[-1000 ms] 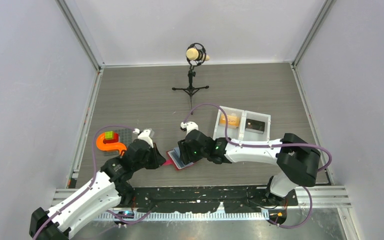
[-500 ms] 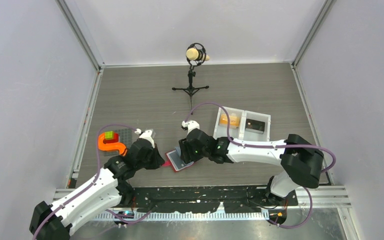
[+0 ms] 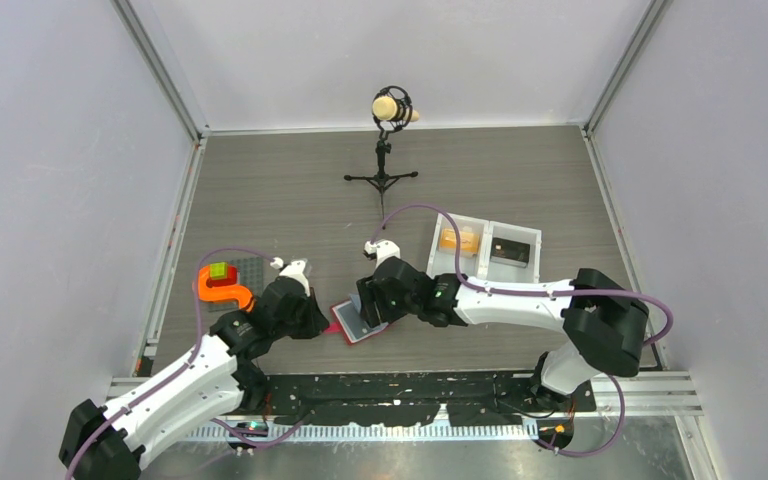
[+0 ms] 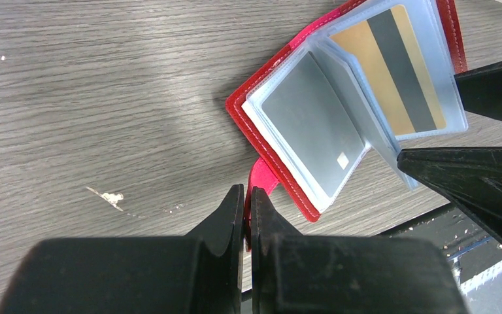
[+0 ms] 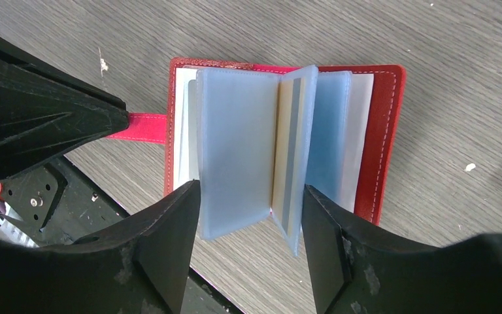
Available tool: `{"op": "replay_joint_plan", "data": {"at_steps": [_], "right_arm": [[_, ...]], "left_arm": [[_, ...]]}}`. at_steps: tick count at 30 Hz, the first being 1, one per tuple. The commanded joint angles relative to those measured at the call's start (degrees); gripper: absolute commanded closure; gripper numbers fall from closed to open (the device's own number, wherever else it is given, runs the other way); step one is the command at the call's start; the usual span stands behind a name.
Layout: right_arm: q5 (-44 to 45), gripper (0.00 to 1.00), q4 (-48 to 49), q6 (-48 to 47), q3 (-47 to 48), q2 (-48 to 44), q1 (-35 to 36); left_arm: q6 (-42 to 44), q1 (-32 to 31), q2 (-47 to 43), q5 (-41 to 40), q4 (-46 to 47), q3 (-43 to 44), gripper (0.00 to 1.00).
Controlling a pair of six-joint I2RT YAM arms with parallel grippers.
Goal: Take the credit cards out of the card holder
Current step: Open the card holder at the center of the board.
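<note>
Grey worktop (image 3: 290, 190), lower centre: card holder (image 3: 358, 320) lies open, my left gripper (image 4: 247, 203) pinching its tab (image 4: 259, 180), right gripper (image 5: 248, 196) spread above. I'd nip one of the credit cards (image 4: 392, 69) by its edge, pulling straight.

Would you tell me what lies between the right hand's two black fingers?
Right wrist view: the clear plastic sleeves of the open red folding card holder, one showing a gold grey-striped card.

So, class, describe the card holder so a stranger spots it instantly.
Start at the grey wooden table, near edge, between the left claw and right claw. The card holder lies open like a booklet. Its red cover and pale blue sleeves set it apart from the white tray nearby.
</note>
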Motion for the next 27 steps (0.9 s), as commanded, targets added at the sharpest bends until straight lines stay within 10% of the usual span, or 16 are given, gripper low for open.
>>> {"op": "replay_joint_plan", "data": {"at_steps": [1,16,27], "right_arm": [[2.5,0.34,-0.1,-0.2,1.1,-3.0,0.3],[7.9,0.26,-5.1,-1.5,4.5,-2.0,2.0],[8.4,0.51,-5.3,-2.7,5.3,-2.0,1.7]], "left_arm": [[0.5,0.2,0.0,-0.9,2.2,2.4,1.0],[-0.4,0.2,-0.1,-0.7,1.3,3.8,0.85],[-2.1,0.2,-0.9,2.3,4.2,5.8,0.71]]}}
